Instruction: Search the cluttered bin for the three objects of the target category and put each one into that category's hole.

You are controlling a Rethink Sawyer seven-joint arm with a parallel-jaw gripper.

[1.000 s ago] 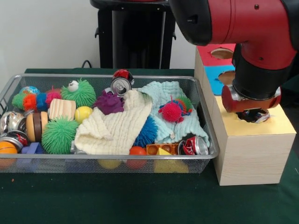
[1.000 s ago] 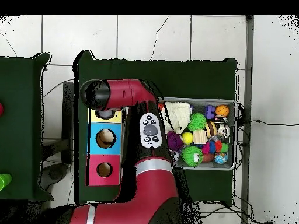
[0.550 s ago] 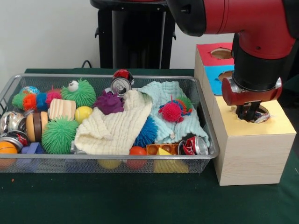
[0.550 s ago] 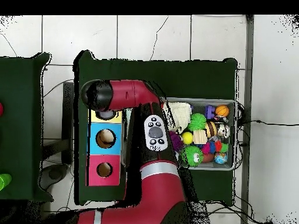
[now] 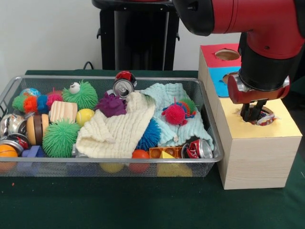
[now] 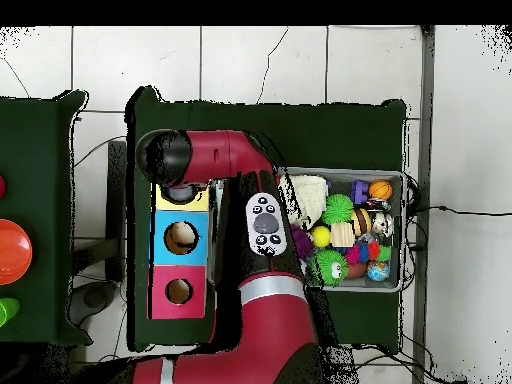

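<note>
Sawyer's gripper [image 5: 253,113] hangs over the hole in the yellow top [image 5: 238,126] of the sorting box [image 5: 252,160], at the right of the front view. A crumpled plastic wrapper sits in the hole's mouth, edge showing just right of the fingertips; the fingers look close together w/ the wrapper beside them, not between, so it reads as let go, though whether they're spread or pressed can't be told for sure. Placement makes sense: yellow hole appears to be the wrappers' slot, nearest the camera, w/ the blue section [image 5: 220,78] and red section [image 5: 217,55] farther back. In the wire bin [image 5: 209,157] at left, cans lie: one [image 5: 198,149] at the near right corner, one [image 5: 124,86] at the far side by a purple fuzzy ball [image 5: 110,104], others [image 5: 13,133] at the far left. Cream cloth [image 5: 119,131] and pale green cloth [image 5: 174,124] drape over the middle, prob. hiding items. Overhead, the arm [image 6: 235,200] covers the box's yellow end.
</note>
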